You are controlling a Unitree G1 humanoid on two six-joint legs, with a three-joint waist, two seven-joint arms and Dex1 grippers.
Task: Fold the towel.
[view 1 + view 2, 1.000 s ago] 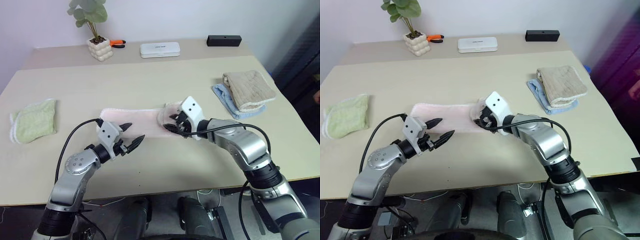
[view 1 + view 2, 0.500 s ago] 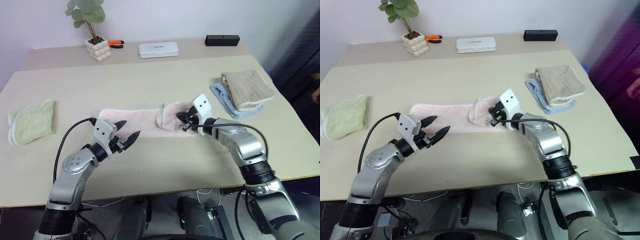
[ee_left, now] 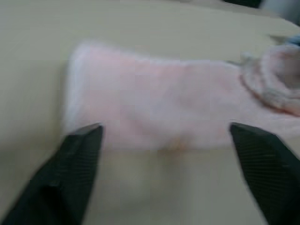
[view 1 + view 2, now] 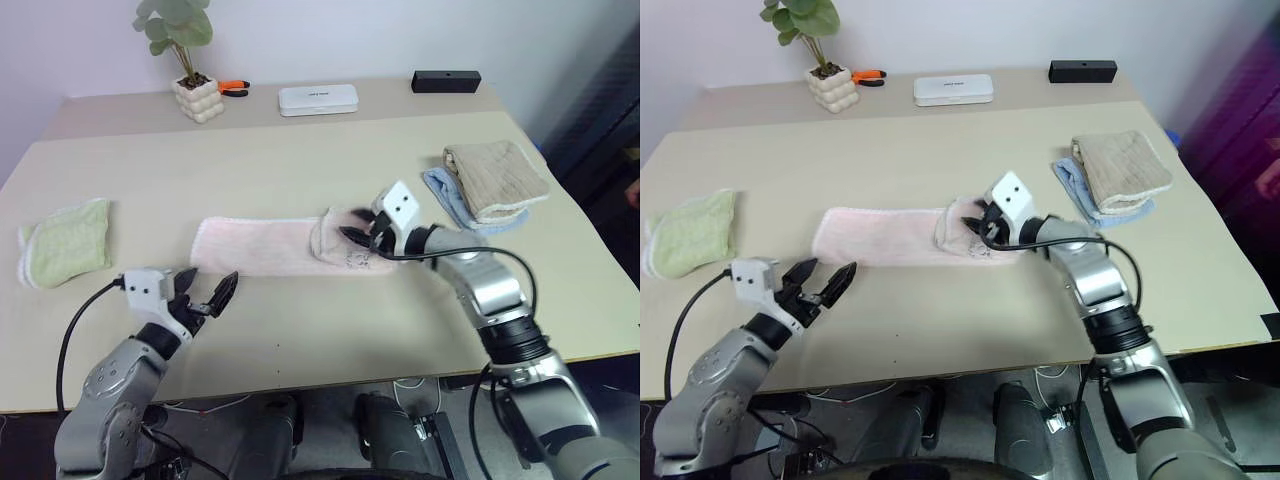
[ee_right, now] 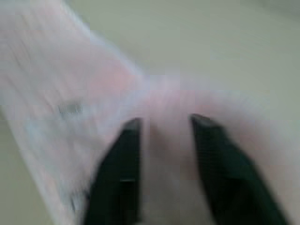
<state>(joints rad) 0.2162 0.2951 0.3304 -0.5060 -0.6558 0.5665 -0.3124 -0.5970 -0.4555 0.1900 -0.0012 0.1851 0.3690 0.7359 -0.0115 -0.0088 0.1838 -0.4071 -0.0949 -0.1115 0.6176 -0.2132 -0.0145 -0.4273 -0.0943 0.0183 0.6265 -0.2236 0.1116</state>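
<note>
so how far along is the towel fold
Partly done. The pink towel lies as a long narrow strip on the table, so a lengthwise fold looks finished. In hand: its right end is bunched up at the right tool, whose fingers sit at the cloth, a grip unclear. The left tool is open, off the towel. Left: fold the strip end over end and flatten it.

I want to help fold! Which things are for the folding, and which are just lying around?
For the folding:
- pale pink fluffy towel
- left gripper
- right gripper

Just lying around:
- light green towel
- beige towel on a blue one
- potted plant
- white flat box
- black bar
</note>
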